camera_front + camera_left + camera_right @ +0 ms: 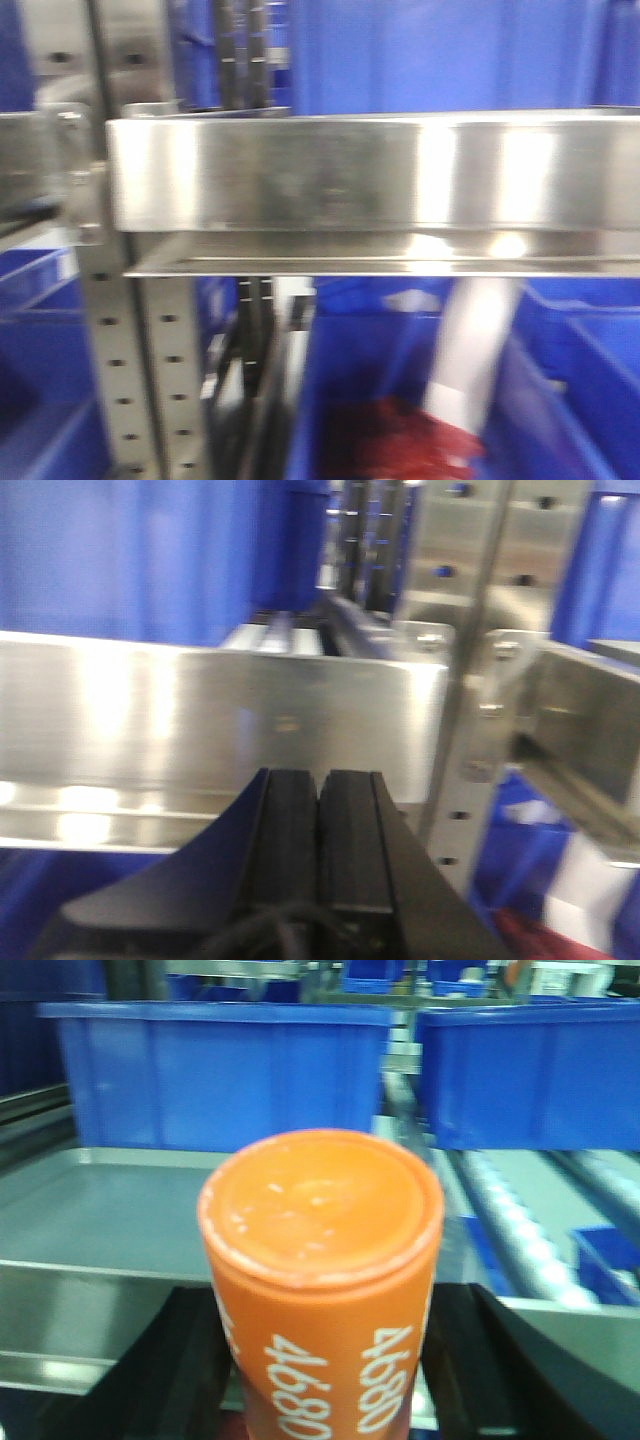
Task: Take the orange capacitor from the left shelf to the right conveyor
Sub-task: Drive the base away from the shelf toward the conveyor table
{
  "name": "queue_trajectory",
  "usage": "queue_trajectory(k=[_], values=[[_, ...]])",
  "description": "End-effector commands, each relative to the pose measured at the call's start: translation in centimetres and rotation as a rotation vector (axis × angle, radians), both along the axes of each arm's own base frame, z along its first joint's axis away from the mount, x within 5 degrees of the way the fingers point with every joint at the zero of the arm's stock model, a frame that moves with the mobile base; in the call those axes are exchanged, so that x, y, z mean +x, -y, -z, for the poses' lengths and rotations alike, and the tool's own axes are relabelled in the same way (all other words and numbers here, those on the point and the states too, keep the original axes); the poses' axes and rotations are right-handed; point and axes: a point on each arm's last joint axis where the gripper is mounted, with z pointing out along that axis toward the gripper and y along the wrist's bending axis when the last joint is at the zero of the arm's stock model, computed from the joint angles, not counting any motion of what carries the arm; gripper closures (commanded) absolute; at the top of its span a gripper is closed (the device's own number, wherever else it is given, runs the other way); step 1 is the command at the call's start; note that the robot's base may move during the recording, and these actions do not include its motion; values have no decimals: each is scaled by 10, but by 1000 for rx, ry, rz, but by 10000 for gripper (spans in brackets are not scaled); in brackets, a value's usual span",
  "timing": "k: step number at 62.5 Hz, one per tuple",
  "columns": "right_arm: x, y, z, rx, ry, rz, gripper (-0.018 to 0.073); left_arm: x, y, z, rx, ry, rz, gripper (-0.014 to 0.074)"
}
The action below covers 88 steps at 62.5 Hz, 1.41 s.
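My right gripper (325,1310) is shut on the orange capacitor (320,1210). It is a can-shaped cylinder with white "4680" along its side, and it stands upright between the two black fingers (190,1360), filling the middle of the right wrist view. The left shelf shows as a shiny steel box rail (350,170) with perforated uprights (110,370). My left gripper (320,777) is shut and empty, close in front of that rail (200,720). The dark conveyor belt is out of view.
Behind the capacitor lie a flat silver tray (110,1210), two blue bins (220,1075) and steel rollers (510,1225). Below the shelf rail are blue bins (570,390), one holding red parts (390,440), and a blurred white object (470,350).
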Motion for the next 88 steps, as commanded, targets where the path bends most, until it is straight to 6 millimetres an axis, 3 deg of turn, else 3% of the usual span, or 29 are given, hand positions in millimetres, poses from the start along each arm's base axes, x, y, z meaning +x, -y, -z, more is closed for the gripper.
queue_trajectory(k=[1, 88], values=[[-1, 0, -16, -3, 109, -7, 377, -2, 0, -11, -11, 110, 2, 701], [-1, 0, -16, -3, 109, -7, 377, -2, 0, -11, -11, 110, 2, 701]])
